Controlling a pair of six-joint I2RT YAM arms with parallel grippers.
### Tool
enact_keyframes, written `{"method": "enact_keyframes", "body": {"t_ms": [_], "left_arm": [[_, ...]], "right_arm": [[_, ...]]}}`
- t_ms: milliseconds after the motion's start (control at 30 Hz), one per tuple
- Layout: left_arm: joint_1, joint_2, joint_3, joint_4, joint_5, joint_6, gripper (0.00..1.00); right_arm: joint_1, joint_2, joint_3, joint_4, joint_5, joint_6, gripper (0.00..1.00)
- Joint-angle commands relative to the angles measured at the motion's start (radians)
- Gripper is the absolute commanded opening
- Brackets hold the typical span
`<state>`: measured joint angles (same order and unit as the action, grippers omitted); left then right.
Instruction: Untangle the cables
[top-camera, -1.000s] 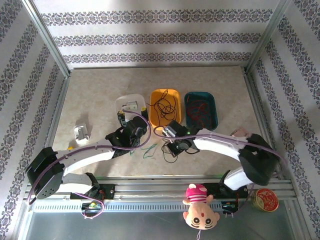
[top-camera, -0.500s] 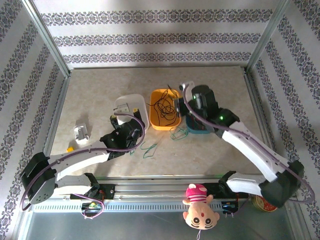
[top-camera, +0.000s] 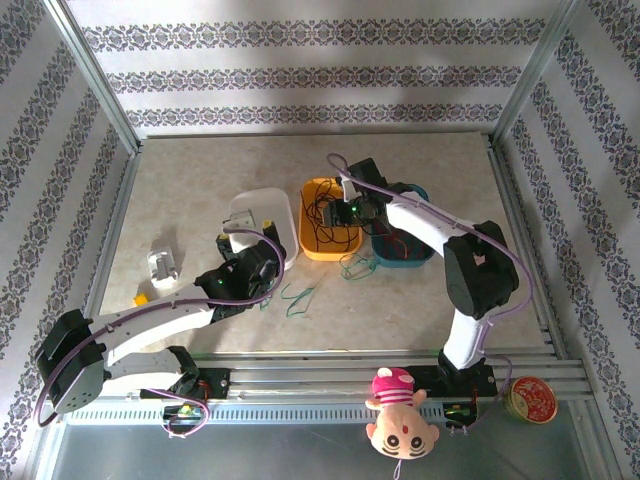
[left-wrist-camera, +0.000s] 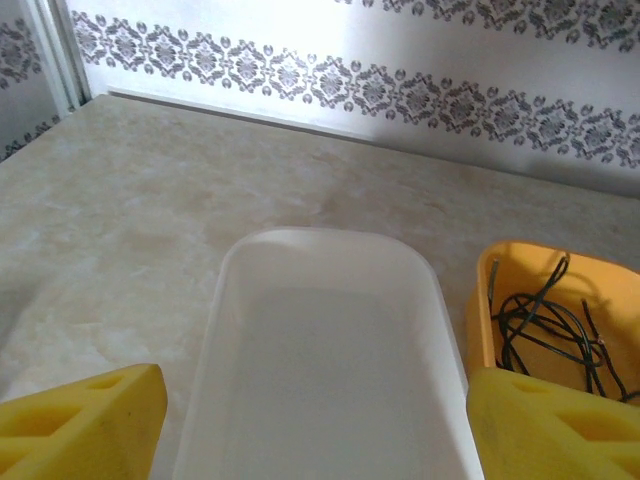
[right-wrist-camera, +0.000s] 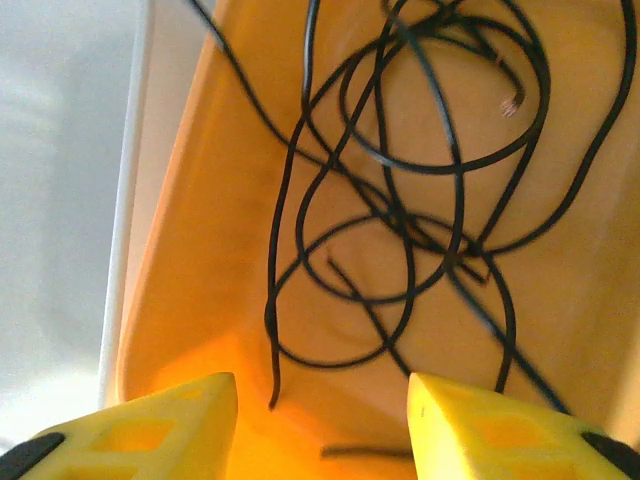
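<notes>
Standing in a row across the middle of the counter were three trays: a white tray on the left, an orange tray in the centre and a teal tray on the right, each just beside the next.

The black cable lay in loose overlapping loops inside the orange tray. A red cable lay in the teal tray, partly hidden by the right arm. Two small coils of green cables rested on the bare counter, one near the left arm's wrist and the other just on the near side of the orange and teal trays.

The right pincer hung over the orange tray. In the right wrist view the right pincer had its yellow fingers apart, above the black cable on the floor of the orange tray.

The left pincer sat at the near end of the white tray. In the left wrist view the left pincer stood wide apart, with the white tray between its fingers and the orange tray with its black cable to the right.

A doll and a round tin sat at the near rail.
</notes>
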<state>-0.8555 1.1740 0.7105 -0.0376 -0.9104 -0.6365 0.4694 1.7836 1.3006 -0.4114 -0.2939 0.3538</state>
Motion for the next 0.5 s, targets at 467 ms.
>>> {"method": "enact_keyframes", "body": {"t_ms": [467], "left_arm": [[0.012, 0.046, -0.057, -0.105, 0.628, 0.147, 0.78]], "right_arm": [[0.052, -0.402, -0.306, -0.01, 0.096, 0.008, 0.51]]}}
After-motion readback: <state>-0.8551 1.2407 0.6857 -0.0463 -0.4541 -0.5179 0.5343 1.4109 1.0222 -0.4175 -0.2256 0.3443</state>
